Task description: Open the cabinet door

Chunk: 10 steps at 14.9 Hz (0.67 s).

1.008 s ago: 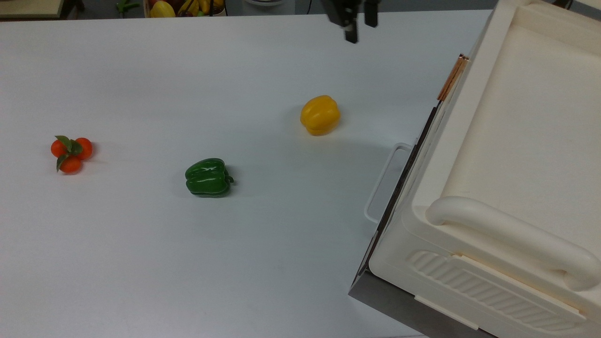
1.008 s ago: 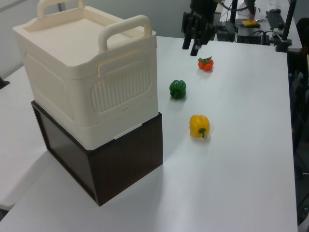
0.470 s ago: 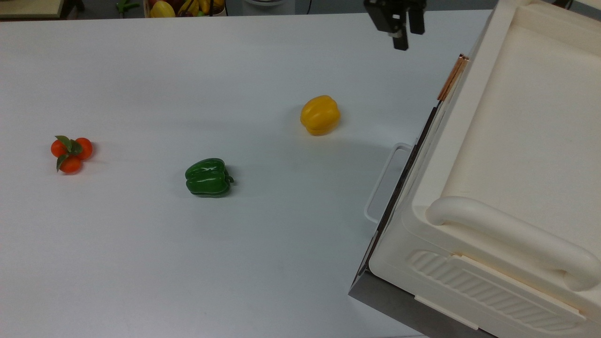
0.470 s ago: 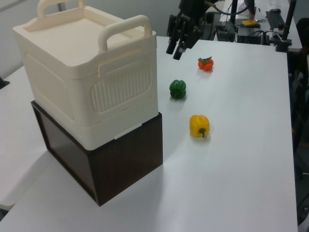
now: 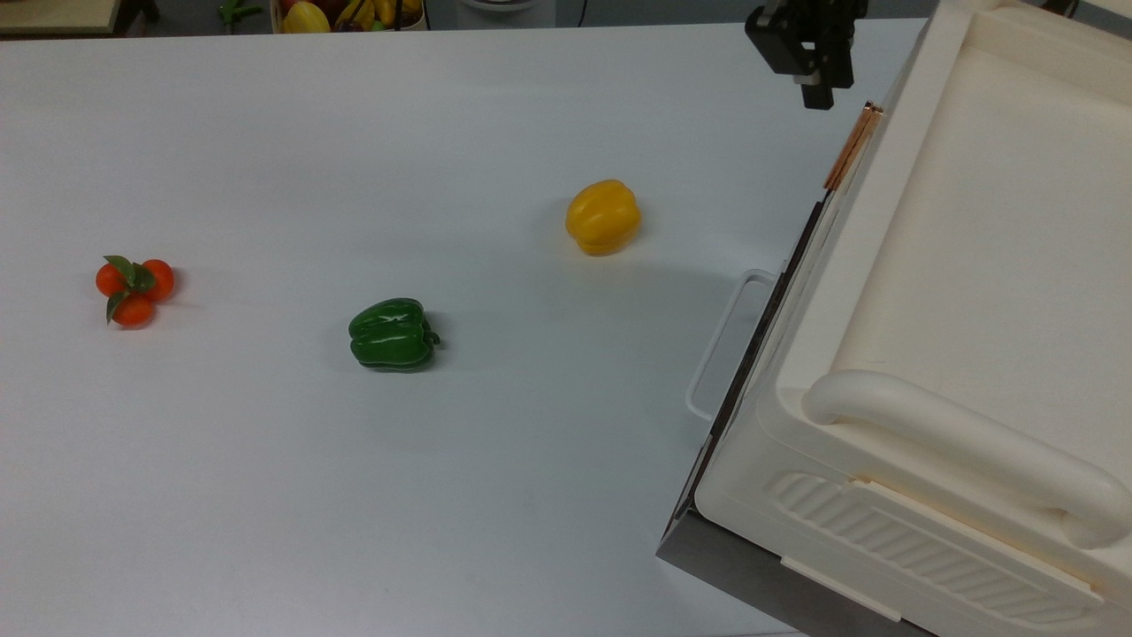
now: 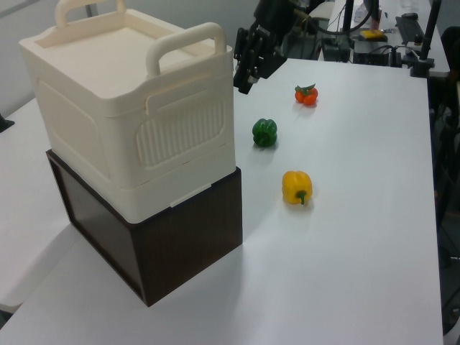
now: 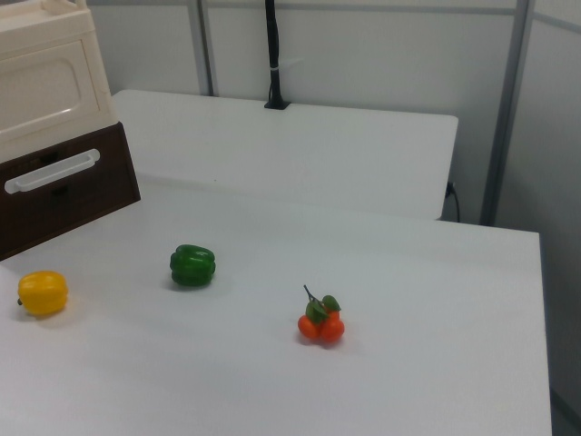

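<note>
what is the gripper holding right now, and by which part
Nothing. The gripper hangs in the air beside the copper handle of the cabinet door, not touching it.

Table (image 5: 265, 495): broad, plain white, evenly lit.
Wall (image 7: 381, 54): pale grey panels behind it, split by metal posts (image 7: 505, 109).
Black pole (image 7: 271, 54): upright at the far table edge.
Desks (image 6: 374, 32): cluttered, beyond the table.

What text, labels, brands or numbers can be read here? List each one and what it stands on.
None can be read.
The cream cabinet with its cabinet door, the dark brown drawer unit and the white table carry no lettering.
The gripper shows no marking.
The yellow pepper, green pepper and tomato cluster bear no stickers.
</note>
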Motion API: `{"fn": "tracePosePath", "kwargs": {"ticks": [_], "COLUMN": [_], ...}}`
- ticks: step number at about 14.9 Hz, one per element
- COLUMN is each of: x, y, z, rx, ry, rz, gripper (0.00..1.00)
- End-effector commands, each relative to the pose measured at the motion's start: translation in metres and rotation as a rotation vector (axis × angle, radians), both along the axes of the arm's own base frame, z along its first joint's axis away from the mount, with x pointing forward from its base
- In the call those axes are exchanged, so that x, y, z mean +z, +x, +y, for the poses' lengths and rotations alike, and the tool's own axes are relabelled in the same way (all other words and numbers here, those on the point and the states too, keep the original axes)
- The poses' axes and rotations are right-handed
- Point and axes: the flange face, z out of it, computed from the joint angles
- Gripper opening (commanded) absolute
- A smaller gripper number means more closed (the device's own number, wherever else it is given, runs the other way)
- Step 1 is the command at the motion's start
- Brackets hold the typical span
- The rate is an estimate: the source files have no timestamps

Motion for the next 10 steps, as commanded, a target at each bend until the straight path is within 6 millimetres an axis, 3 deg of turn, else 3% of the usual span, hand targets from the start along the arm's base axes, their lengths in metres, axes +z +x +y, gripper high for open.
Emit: {"fn": "tracePosePath", "kwargs": {"ticks": [1,10], "x": [0.0025,-0.0027], "y": [0.007,0.0149], "z": [0.0051,0.0115], "rx": [0.005,-0.005], "ry": [0.035,0.068], "rz": [-0.041,-0.097], "gripper": [0.29,0.27]}}
